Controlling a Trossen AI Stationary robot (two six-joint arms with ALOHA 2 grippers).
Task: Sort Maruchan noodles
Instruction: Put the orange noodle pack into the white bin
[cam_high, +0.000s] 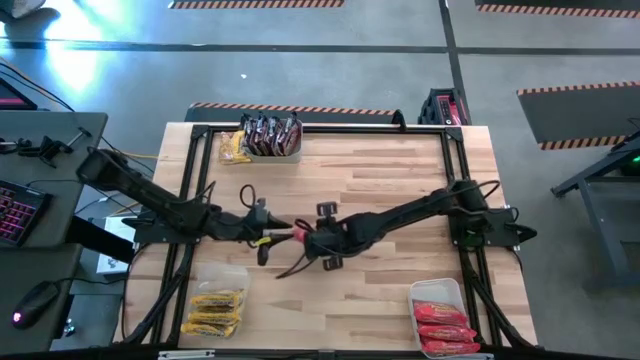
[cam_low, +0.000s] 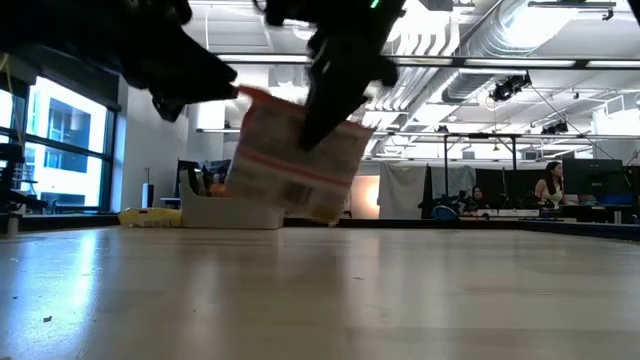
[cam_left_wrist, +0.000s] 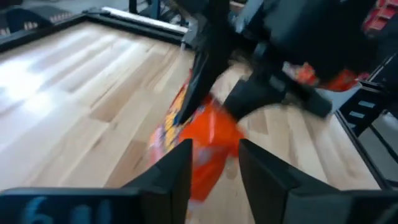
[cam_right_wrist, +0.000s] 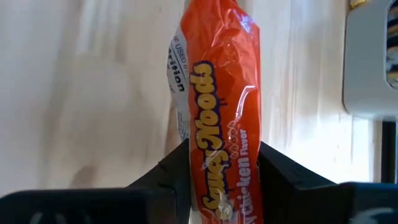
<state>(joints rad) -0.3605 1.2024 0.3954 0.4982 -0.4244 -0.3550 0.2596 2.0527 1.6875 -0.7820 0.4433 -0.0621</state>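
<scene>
While the left hand (cam_high: 262, 232) gapes beside it, the right hand (cam_right_wrist: 221, 165) pinches the orange packet (cam_right_wrist: 217, 106).

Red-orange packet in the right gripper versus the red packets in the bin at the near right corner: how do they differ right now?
The red-orange packet is clamped between the right gripper fingers; the binned red packets lie loose. The held packet hangs on edge above mid-table; the binned ones lie flat, stacked in the clear bin. The left gripper sits open at the held packet; nothing is near the binned ones. Both share the red-orange wrapper.
</scene>
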